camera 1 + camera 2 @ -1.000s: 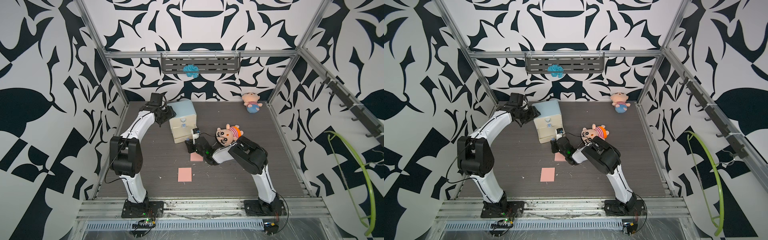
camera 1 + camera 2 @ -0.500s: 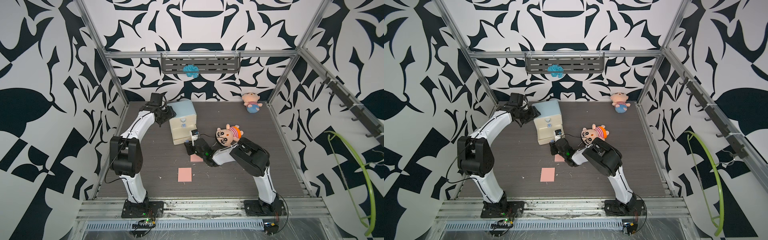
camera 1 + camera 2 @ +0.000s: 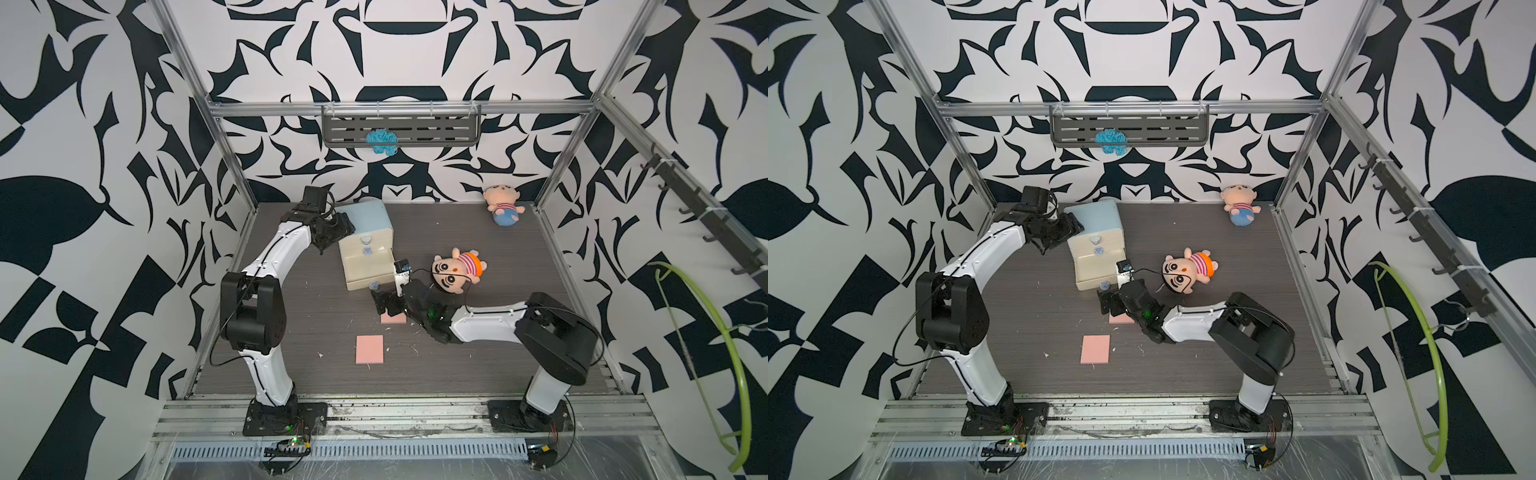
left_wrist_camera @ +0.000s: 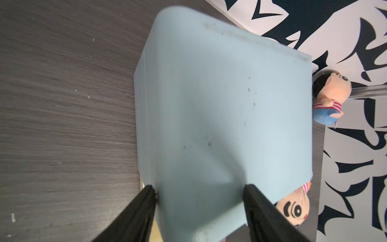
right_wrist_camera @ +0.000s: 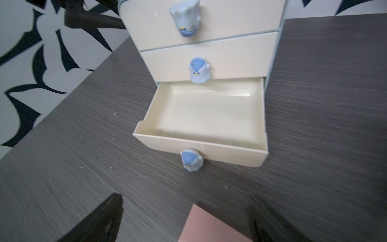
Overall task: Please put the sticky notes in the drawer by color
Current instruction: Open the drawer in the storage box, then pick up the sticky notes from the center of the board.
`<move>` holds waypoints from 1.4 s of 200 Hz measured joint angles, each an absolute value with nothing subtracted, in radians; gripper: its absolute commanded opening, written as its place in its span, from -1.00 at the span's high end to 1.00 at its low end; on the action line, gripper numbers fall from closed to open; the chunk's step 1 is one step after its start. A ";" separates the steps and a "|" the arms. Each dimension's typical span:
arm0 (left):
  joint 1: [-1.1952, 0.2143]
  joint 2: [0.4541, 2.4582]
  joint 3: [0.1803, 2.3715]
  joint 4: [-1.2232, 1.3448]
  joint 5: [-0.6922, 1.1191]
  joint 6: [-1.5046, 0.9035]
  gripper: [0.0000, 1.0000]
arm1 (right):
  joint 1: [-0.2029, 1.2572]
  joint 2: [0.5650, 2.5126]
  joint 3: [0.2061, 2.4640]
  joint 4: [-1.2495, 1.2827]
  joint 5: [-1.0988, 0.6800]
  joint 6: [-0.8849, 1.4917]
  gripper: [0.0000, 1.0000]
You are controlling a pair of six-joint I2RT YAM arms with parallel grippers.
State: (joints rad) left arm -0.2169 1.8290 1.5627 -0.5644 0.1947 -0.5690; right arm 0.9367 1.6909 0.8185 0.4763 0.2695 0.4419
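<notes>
The drawer [image 3: 365, 243] is a light-blue chest with three cream fronts, and it stands at the back left in both top views. Its bottom drawer [image 5: 219, 150] is pulled out and empty. My right gripper [image 5: 184, 198] stands open just in front of the bottom knob [image 5: 191, 160], touching nothing. One pink sticky note [image 5: 209, 226] lies on the table under that gripper [image 3: 384, 301]. A second pink note [image 3: 369, 350] lies nearer the front. My left gripper [image 4: 200, 188] is at the chest's rear left corner [image 3: 340, 226], jaws apart over its blue shell [image 4: 219, 104].
A plush doll [image 3: 457, 270] lies right of the chest, close to my right wrist. Another doll [image 3: 503, 208] sits at the back right corner. A grey shelf [image 3: 401, 129] with a blue tuft hangs on the back wall. Small white scraps dot the table.
My right gripper has opened off the bottom knob and sits slightly back from it. The left jaws have widened at the chest. Both pink notes stay put.
</notes>
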 measured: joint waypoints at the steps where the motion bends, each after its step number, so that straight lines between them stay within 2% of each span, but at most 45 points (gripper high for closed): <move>1: -0.218 1.828 1.563 -0.565 0.194 -0.567 -0.62 | 0.938 1.684 0.819 0.461 0.275 0.444 -0.98; 9: -0.224 1.821 1.557 -0.573 0.187 -0.565 -0.69 | 0.945 1.652 0.825 0.383 0.304 0.454 -0.98; 29: -0.238 1.780 1.526 -0.590 0.168 -0.559 -1.00 | 0.956 1.591 0.862 0.171 0.362 0.501 -0.98; 62: -0.249 1.615 1.412 -0.569 0.132 -0.559 -0.99 | 0.967 1.567 0.966 -0.150 0.390 0.576 -0.98; 101: -0.248 1.275 1.116 -0.444 0.083 -0.536 -0.99 | 0.973 1.641 1.130 -0.398 0.365 0.614 -0.95; 150: -0.248 0.996 0.886 -0.418 0.041 -0.414 -0.99 | 0.980 1.815 1.260 -0.489 0.292 0.637 -0.95; 262: -0.247 0.815 0.805 -0.503 0.204 -0.017 -0.99 | 0.984 2.002 1.369 -0.513 0.224 0.669 -0.95; 280: -0.247 0.793 0.797 -0.509 0.213 0.039 -0.99 | 0.983 2.002 1.374 -0.514 0.223 0.685 -0.88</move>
